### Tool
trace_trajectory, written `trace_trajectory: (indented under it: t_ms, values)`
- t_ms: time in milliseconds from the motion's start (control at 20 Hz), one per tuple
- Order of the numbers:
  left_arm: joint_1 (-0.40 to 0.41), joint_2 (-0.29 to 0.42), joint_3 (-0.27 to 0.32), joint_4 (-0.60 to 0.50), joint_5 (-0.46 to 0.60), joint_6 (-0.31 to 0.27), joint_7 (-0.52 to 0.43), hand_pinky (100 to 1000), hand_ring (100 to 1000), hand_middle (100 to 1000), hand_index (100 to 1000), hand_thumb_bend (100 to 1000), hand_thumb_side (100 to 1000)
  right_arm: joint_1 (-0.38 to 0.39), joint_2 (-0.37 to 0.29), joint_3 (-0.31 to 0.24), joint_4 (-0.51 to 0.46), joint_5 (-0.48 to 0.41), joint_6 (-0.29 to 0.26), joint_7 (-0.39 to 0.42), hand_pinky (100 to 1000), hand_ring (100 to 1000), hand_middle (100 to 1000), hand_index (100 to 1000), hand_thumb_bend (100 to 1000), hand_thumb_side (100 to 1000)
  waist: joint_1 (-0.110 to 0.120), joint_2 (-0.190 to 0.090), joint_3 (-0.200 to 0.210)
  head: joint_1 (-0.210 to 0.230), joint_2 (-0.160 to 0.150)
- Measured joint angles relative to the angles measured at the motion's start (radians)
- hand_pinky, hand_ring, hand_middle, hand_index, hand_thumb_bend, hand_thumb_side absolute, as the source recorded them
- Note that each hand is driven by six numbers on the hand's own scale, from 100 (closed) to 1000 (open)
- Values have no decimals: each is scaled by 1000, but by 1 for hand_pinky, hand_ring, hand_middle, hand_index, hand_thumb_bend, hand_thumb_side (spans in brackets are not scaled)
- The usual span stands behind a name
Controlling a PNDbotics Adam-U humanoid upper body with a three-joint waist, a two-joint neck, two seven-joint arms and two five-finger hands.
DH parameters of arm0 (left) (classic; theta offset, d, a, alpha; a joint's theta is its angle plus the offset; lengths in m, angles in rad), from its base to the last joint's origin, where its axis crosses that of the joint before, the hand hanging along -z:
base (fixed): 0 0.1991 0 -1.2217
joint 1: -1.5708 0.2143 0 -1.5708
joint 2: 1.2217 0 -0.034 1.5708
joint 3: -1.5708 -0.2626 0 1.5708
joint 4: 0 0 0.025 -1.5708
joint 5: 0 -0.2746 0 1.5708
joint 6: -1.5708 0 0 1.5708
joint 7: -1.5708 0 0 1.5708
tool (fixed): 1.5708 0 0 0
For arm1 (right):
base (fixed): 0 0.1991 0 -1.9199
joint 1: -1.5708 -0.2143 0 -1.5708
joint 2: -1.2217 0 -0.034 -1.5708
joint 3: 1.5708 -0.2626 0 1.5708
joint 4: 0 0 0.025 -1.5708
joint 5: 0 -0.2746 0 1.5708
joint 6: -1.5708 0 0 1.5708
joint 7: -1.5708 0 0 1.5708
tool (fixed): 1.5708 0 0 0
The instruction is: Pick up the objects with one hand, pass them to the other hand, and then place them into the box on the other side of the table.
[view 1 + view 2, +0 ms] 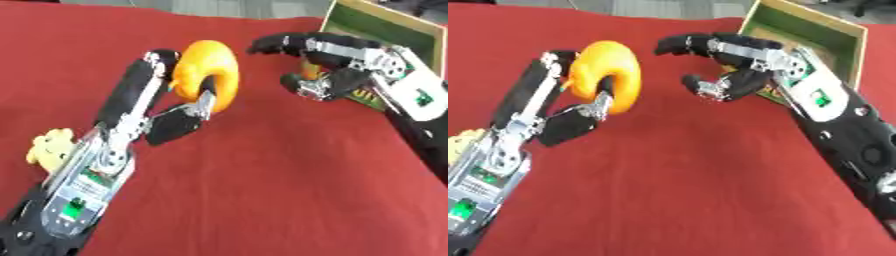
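My left hand (179, 107) has its fingers curled around the orange toy (207, 75); my right hand (741, 67), fingers spread wide, is beside it near the green box (815, 30) at the far right bench corner

This looks like a robot test bench rather than a home or kitchen: the whole working surface is a table draped in plain red cloth (262, 190), laid out with only a few props. An open cardboard box with a green-lined inside (815, 30) sits at the far right corner, and a small pale-yellow plush toy (51, 146) lies at the left edge. Beyond the far edge shows a strip of bare grey floor (658, 7).
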Motion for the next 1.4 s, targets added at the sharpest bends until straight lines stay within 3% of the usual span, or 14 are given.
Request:
trace_trajectory:
  t_ms: [600, 950, 1400]
  values:
    - [-14, -55, -26, 44, -44, -58, 19, 613, 642, 499, 435, 100, 555, -15, 8, 7, 10, 6, 4, 4, 1000, 1000, 927, 1000, 100, 498, 1, 2, 18, -29, 8]
    - [-21, -68, -37, 60, -72, -79, 14, 610, 641, 500, 435, 100, 535, -20, 16, 28, 18, 21, -4, -4, 1000, 1000, 925, 1000, 100, 578, 0, 6, 30, -25, 10]
    - [-28, -79, -37, 105, -112, -89, 32, 610, 640, 501, 433, 100, 502, -19, 17, 56, -4, 22, 17, 17, 1000, 1000, 922, 1000, 100, 606, -4, 11, 37, -12, 15]
